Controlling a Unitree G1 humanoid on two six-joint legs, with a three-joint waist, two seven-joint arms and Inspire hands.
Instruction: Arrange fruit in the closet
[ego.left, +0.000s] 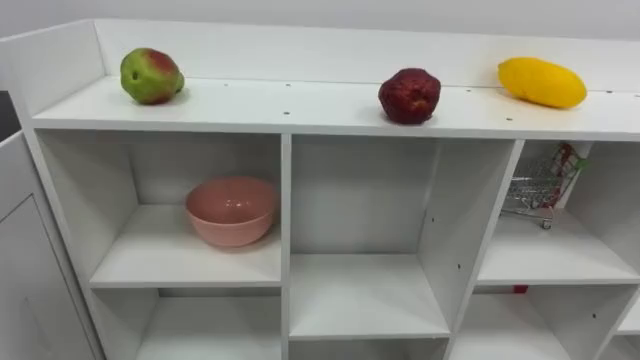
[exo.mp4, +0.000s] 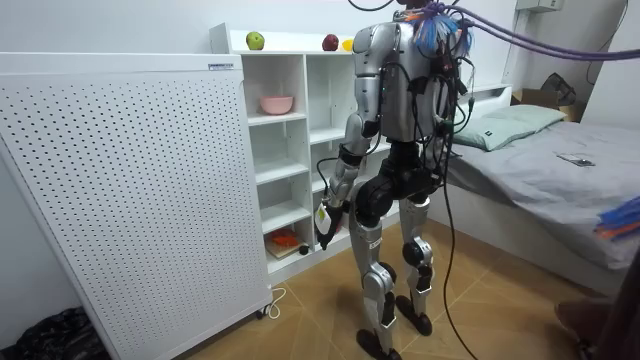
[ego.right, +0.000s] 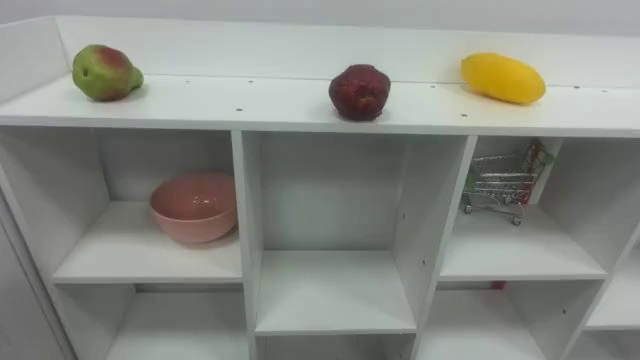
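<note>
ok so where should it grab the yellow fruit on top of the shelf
Probably across the middle of the yellow fruit, where it is thickest, coming from the front and above. It lies lengthwise along the shelf top, back wall close behind, sides free.

Bright, even light from above on the white shelf unit (ego.left: 300, 110), with no hard glare. We note short, soft shadows under the green apple (ego.left: 151, 76), the dark red fruit (ego.left: 409, 96) and the yellow mango (ego.left: 541, 82). The compartments grey toward their back walls, and the pink bowl (ego.left: 231, 210) throws a faint shadow. Room view: the perforated white panel (exo.mp4: 120, 180) is evenly lit, while the floor corner at the lower left is dim.
</note>
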